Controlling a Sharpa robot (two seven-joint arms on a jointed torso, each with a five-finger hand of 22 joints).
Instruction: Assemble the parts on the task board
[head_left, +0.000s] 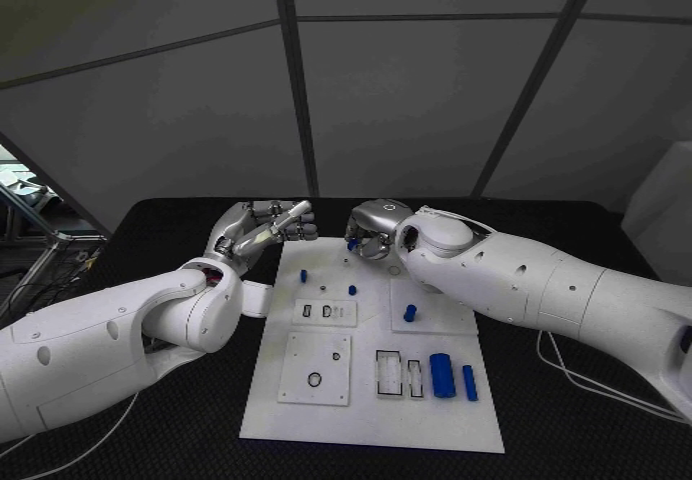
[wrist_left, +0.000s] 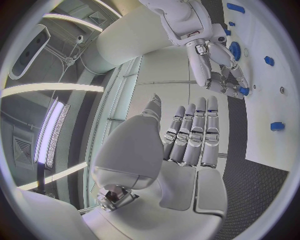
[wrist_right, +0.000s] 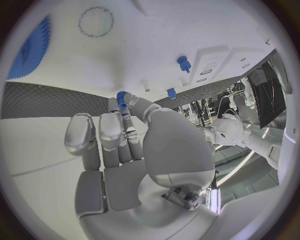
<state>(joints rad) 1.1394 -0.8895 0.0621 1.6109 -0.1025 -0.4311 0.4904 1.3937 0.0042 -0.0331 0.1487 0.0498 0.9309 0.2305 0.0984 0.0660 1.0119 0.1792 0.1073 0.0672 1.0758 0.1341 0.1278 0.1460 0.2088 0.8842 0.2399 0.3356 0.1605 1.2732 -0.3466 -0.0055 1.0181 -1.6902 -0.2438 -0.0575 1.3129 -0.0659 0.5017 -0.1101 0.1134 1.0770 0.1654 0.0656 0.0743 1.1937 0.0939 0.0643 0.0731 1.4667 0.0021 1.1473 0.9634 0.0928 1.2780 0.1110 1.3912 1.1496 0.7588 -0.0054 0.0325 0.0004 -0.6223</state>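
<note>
Nearest on the white task board (head_left: 289, 420) lie a fat blue cylinder (head_left: 441, 375) and a slim blue bar (head_left: 469, 382), smooth, side by side. Farther back, the right hand (head_left: 369, 232) pinches a small blue part (wrist_right: 122, 96) over the board's far end. The left hand (head_left: 263, 228) hovers beside it above the black textured table (head_left: 173, 440), fingers straight, pressed together, holding nothing.
</note>
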